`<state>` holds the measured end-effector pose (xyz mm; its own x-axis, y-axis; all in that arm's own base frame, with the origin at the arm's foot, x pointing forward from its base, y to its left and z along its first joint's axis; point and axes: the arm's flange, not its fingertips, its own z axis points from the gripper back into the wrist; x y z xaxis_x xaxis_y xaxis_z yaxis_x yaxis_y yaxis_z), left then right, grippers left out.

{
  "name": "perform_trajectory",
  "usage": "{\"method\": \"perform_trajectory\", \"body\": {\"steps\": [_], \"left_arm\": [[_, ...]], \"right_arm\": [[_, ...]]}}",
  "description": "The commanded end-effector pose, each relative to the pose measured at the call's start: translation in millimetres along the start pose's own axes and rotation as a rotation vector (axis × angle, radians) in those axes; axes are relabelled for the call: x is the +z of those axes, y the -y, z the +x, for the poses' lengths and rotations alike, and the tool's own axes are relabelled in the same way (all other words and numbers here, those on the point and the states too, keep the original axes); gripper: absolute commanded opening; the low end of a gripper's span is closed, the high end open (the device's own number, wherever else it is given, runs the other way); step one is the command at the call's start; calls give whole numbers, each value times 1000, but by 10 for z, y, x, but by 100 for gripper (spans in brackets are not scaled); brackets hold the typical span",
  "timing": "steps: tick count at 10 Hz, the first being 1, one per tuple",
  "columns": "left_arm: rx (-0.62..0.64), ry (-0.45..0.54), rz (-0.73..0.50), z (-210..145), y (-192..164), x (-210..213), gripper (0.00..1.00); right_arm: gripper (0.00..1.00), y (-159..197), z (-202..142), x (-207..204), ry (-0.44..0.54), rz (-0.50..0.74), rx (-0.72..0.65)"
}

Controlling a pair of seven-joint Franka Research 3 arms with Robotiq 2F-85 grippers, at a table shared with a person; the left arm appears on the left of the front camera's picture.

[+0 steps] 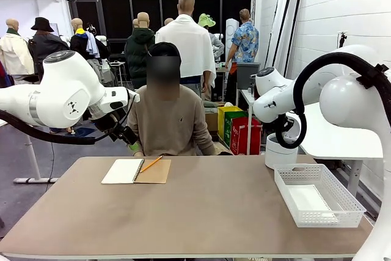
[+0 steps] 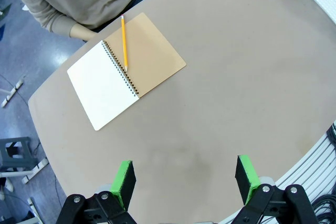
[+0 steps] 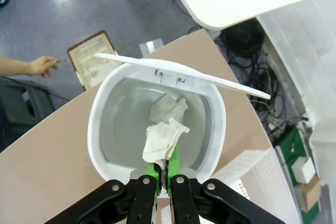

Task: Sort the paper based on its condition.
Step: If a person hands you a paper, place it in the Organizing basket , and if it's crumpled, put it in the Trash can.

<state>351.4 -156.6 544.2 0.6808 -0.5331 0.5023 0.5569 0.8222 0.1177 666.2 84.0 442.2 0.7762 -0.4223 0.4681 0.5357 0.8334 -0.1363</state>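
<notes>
one crumpled paper point(image 3: 164, 141) pinched in the closed right jaws above the white bin point(image 3: 100, 129); left jaws open, empty

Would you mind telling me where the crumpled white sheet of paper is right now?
In the right wrist view, the crumpled white paper is pinched in the right gripper, held over the open white bin, which holds another crumpled wad.

Two crumpled white paper wads point(image 3: 164, 141) — one above, one point(image 3: 168, 109) inside the bin point(image 3: 105, 124).
</notes>
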Motion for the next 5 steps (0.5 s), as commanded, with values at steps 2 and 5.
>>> {"method": "perform_trajectory", "body": {"steps": [2, 5], "left_arm": [[-5, -2, 5, -7, -19, -2, 100], [-5, -2, 5, -7, -19, -2, 100]], "right_arm": [[11, -59, 77, -27, -10, -20, -34], [70, -41, 108, -60, -34, -13, -39]]}}
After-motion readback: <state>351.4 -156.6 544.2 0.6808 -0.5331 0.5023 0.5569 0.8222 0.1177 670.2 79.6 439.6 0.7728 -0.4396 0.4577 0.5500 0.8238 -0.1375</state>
